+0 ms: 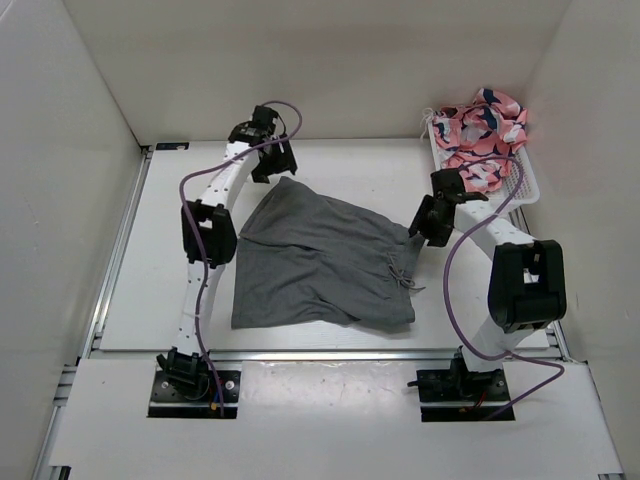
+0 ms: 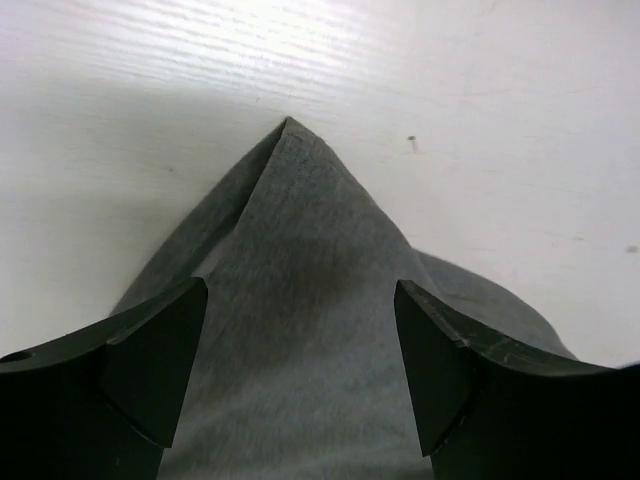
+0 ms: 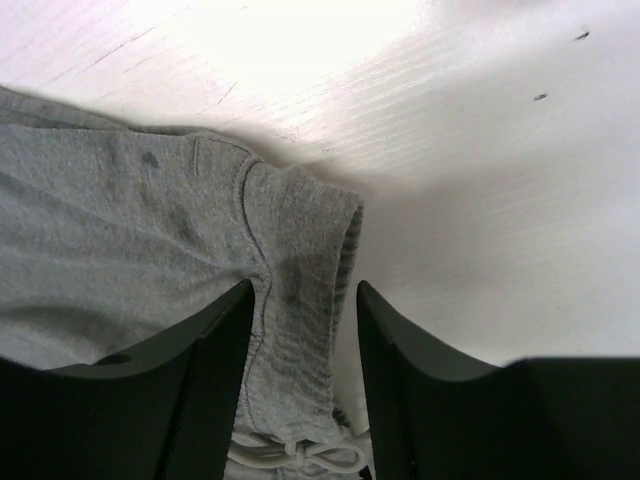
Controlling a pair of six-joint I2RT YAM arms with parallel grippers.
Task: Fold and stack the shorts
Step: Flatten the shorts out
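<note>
Top view, shorts: the grey shorts [image 1: 320, 265] lie spread out mid-surface [image 1: 160, 280]. The waistband [image 1: 404, 305] is on the right with its drawstring [image 1: 403, 278], and one far corner points towards the left arm.
Top view, arms: the left pincer [image 1: 272, 165] sits over that far-left corner. The right pincer [image 1: 428, 218] sits at the far end of the waistband.
Top view, elsewhere: a white basket [image 1: 522, 185] at the far right holds pink patterned cloth [image 1: 480, 135].
Left wrist view: the jaws stand wide apart and hold nothing. The cloth corner runs up between the fingers [image 2: 150, 350], lying flat, with its tip beyond them.
Right wrist view: the jaws are about half open and straddle the waistband's end, with the drawstring bow just below. The cloth looks flat, and we see no pinch.
Step in hand: we judge both pincers are placed to take the two far corners for a fold.
Doing it well, grip: we would lower each pincer until the fingertips meet the surface, then close well inside the hem so every layer at the corner is caught. At the left corner there seem to be two layers.
Doing it well, motion: we would lift both corners together by the same small amount and carry them across in parallel. That way the fold line stays straight and the drawstring does not drag.
</note>
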